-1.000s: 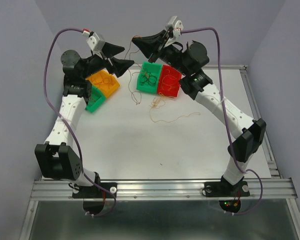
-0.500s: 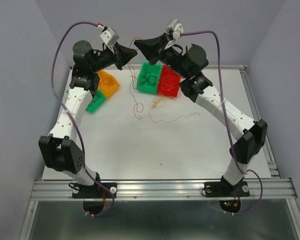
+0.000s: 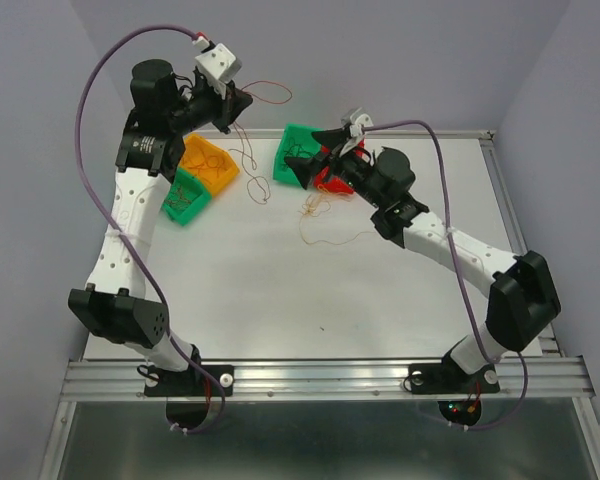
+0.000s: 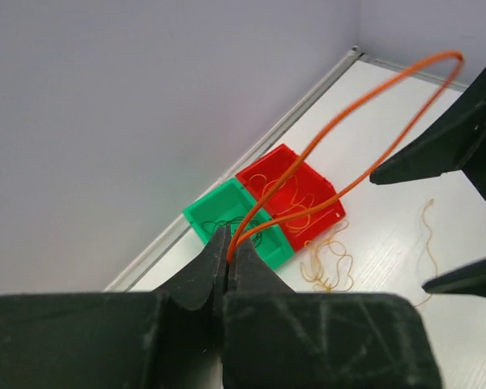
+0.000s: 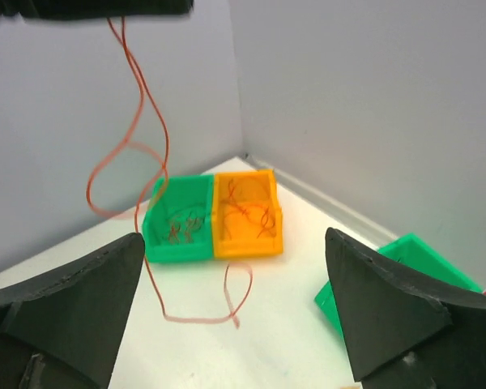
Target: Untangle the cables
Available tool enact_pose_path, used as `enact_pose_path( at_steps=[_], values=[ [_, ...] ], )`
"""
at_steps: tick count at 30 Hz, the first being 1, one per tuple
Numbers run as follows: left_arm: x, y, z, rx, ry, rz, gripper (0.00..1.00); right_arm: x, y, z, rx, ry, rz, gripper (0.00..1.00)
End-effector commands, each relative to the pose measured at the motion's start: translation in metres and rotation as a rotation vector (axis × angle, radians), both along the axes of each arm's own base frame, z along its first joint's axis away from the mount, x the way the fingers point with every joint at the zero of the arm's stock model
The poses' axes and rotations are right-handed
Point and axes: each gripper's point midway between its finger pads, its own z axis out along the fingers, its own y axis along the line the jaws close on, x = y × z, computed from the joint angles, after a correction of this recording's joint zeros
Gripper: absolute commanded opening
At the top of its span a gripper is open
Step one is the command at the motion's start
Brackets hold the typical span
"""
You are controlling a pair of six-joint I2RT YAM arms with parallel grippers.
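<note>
- The near half of the bench [image 3: 280, 320] is seen as plain white surface, with both arm bases bolted at its near edge.
- Toward the middle, slightly right of centre, a small tangle of loose cables [image 3: 320, 207] is laid flat. They are pale orange, hair-thin and curled, and one long strand is trailed out toward the right edge. Where they cross, the single strands cannot be counted.
- Just beyond the tangle, the right end effector [image 5: 233, 243] is held with its fingers spread wide and nothing between them.
- A far green bin [image 4: 215, 212] and a red bin [image 4: 296, 190] are set touching at the far edge. Orange curls are seen in the red bin from the left wrist. From above, that bin is largely covered by the right arm.
- A held cable [image 3: 270, 92], red-orange, is pinched between the closed fingers of the left end effector [image 4: 229, 243], which is raised high over the far left part of the bench.
- From the grip the held cable is arced out in an open loop and then hung in loose waves. Its lower end is curled in the air, seen from above between the two pairs of bins.
- Near the far left corner, an orange bin [image 5: 247, 215] and a left green bin [image 5: 158, 243] are set touching. Thin strands are visible in both, too fine for their colour to be told with certainty.
</note>
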Motion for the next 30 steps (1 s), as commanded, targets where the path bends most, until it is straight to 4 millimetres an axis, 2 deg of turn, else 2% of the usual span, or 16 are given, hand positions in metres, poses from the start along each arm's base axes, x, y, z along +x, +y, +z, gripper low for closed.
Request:
enact_pose_path(
  at_steps=[1, 5, 6, 7, 12, 13, 15, 16, 19, 26, 28, 30],
  values=[
    [-0.013, 0.013, 0.018, 0.062, -0.050, 0.058, 0.00, -0.036, 0.014, -0.014, -0.008, -0.101, 0.205, 1.00],
    [-0.017, 0.009, 0.025, 0.064, -0.070, 0.072, 0.00, -0.050, 0.032, -0.046, -0.034, -0.125, 0.349, 1.00],
    [-0.019, 0.009, 0.030, 0.061, -0.080, 0.074, 0.00, -0.048, 0.038, -0.063, -0.056, -0.112, 0.375, 1.00],
    [-0.021, 0.008, 0.033, 0.056, -0.082, 0.073, 0.00, -0.048, 0.040, -0.063, -0.049, -0.143, 0.387, 1.00],
    [-0.027, 0.002, 0.044, 0.044, -0.092, 0.074, 0.00, -0.056, 0.062, -0.088, -0.087, -0.168, 0.540, 0.97],
    [-0.029, 0.001, 0.047, 0.037, -0.097, 0.069, 0.00, -0.059, 0.067, -0.100, -0.102, -0.154, 0.590, 0.97],
    [-0.032, -0.001, 0.052, 0.027, -0.099, 0.057, 0.00, -0.060, 0.072, -0.099, -0.086, -0.158, 0.613, 0.97],
    [-0.035, -0.003, 0.055, 0.019, -0.102, 0.044, 0.00, -0.056, 0.076, -0.105, -0.084, -0.149, 0.607, 0.96],
    [-0.041, -0.006, 0.063, 0.000, -0.108, 0.030, 0.00, -0.050, 0.083, -0.105, -0.070, -0.172, 0.593, 0.95],
    [-0.051, -0.008, 0.078, -0.019, -0.130, 0.026, 0.00, -0.047, 0.091, -0.111, -0.073, -0.213, 0.616, 0.94],
    [-0.052, -0.008, 0.080, -0.023, -0.135, 0.025, 0.00, -0.051, 0.095, -0.108, -0.068, -0.223, 0.640, 0.90],
    [-0.053, -0.008, 0.083, -0.030, -0.134, 0.025, 0.00, -0.050, 0.098, -0.111, -0.068, -0.214, 0.643, 0.80]
  ],
)
